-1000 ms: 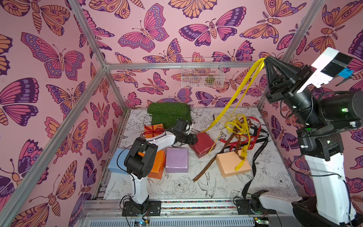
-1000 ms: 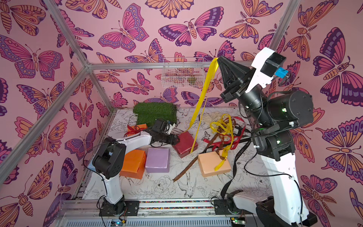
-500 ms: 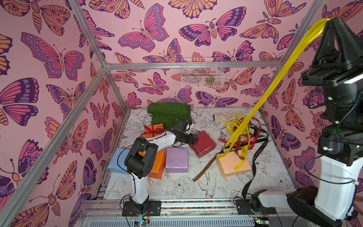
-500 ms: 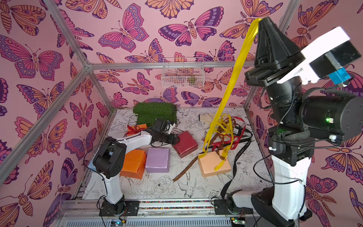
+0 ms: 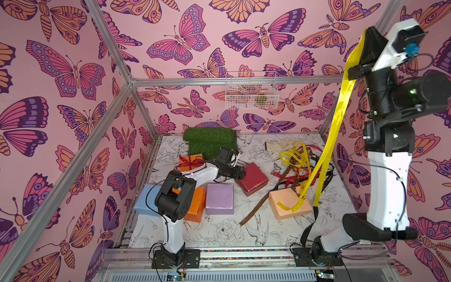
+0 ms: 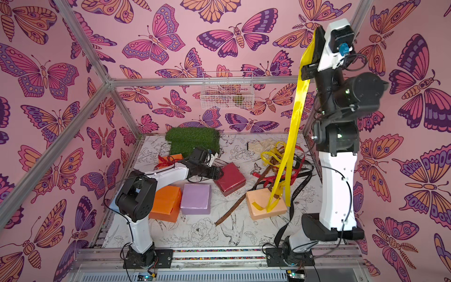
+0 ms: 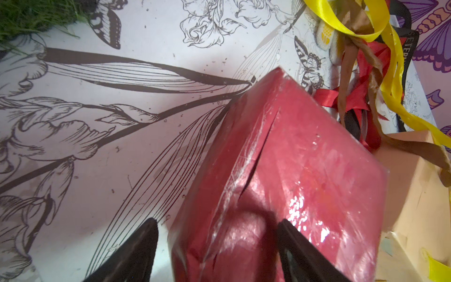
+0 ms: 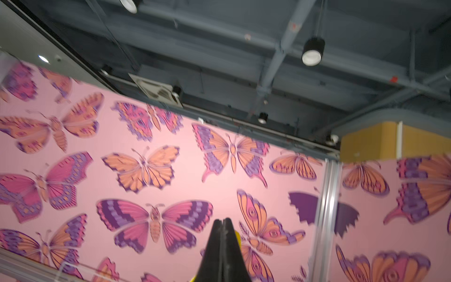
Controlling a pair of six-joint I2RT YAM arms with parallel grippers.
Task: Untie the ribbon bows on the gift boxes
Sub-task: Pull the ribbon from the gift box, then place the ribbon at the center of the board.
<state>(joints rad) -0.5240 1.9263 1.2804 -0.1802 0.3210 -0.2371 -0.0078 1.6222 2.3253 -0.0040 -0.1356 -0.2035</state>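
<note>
A pale blue box [image 5: 144, 199] lies at the far left of the floor, partly behind the left arm. Touching it is an orange box [image 5: 199, 202]. Further back a second orange box [image 5: 188, 158] carries a tied red bow [image 5: 189, 164], just in front of the turf mat [image 5: 210, 140]. A lilac box [image 5: 219, 199] lies right of the first orange one, bare of ribbon.

In the left wrist view the left gripper [image 7: 216, 222] is low over the floor, its jaws standing apart. The near corner of the dark red box [image 5: 253, 179] sits between them. One finger [image 7: 139, 249] is clear of the box, with floor showing in the gap, and nothing is clamped.

A brown ribbon [image 5: 256, 209] lies loose, slanting from the floor up past the peach box [image 5: 283, 214]. Behind that box is a heap of ribbons [image 5: 296, 158], yellow, red and brown tangled together. A black ribbon [image 6: 302, 189] with pale lettering trails from the heap toward the front rail.

A yellow ribbon [image 5: 335, 122] rises from the top of the peach box, where a loose loop of it lies. It runs steeply up to the right gripper [image 8: 222, 221], raised high near the right wall. Those jaws are pressed together, pinching the ribbon's upper end. One strand hangs free, ending just beside the box.
</note>
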